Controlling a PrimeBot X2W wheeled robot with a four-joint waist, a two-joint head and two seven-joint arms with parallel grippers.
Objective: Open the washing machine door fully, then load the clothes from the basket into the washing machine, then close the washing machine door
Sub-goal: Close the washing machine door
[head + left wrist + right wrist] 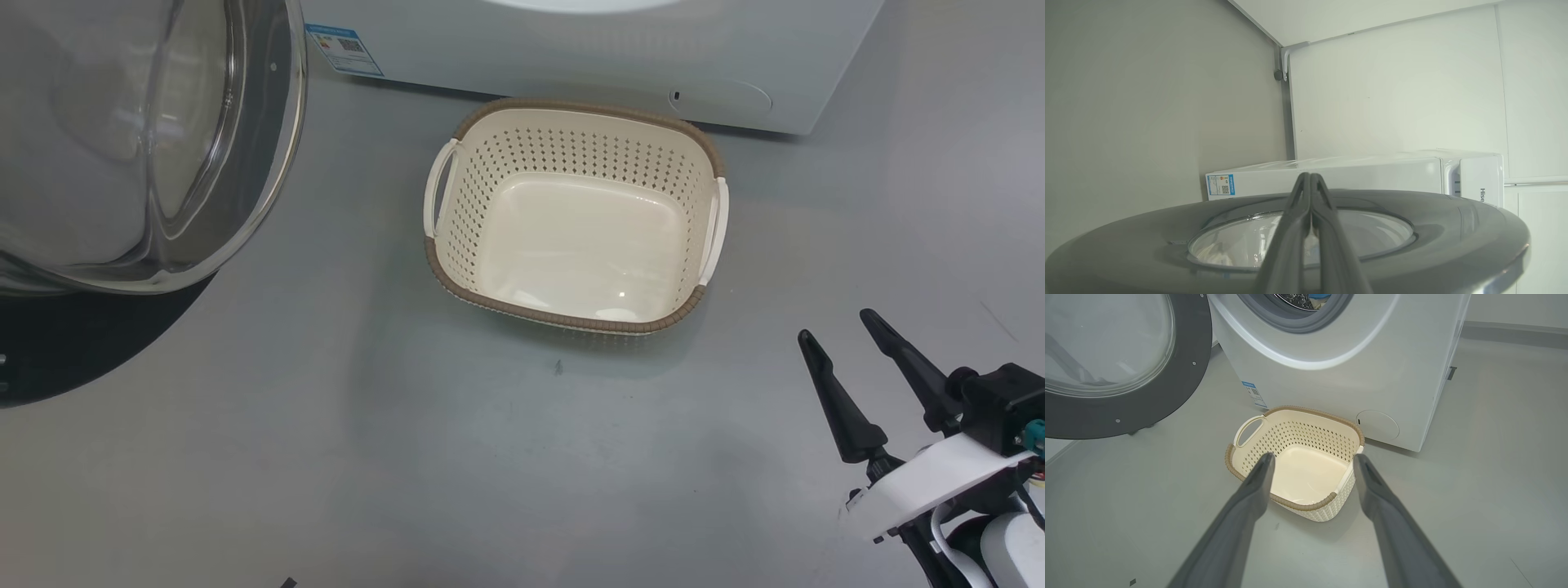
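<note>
Head view: small cream perforated plastic basket (571,110) lies empty before the big white washing machine (571,49) — loading looks done, so the left gripper (1309,176), jaws together at the open black-rimmed round glass door (73,343), should push it shut; right gripper (834,324) jaws apart, empty.

Laundry corner in bare, test-room sort of space. Big white front-loading washing machine (1331,388) stands straight on smooth grey floor (392,457), blue label (343,49) stuck on lower front corner. Round glass door (1188,371) swung open, perforated steel drum (1292,299) showing inside. Cream perforated laundry basket (571,110) on floor just before machine. Pale panelled wall (1392,94) behind machine, seams between panels plain to see. Grey skirting (1515,332) along wall foot. Hard, smooth surfaces all round.
</note>
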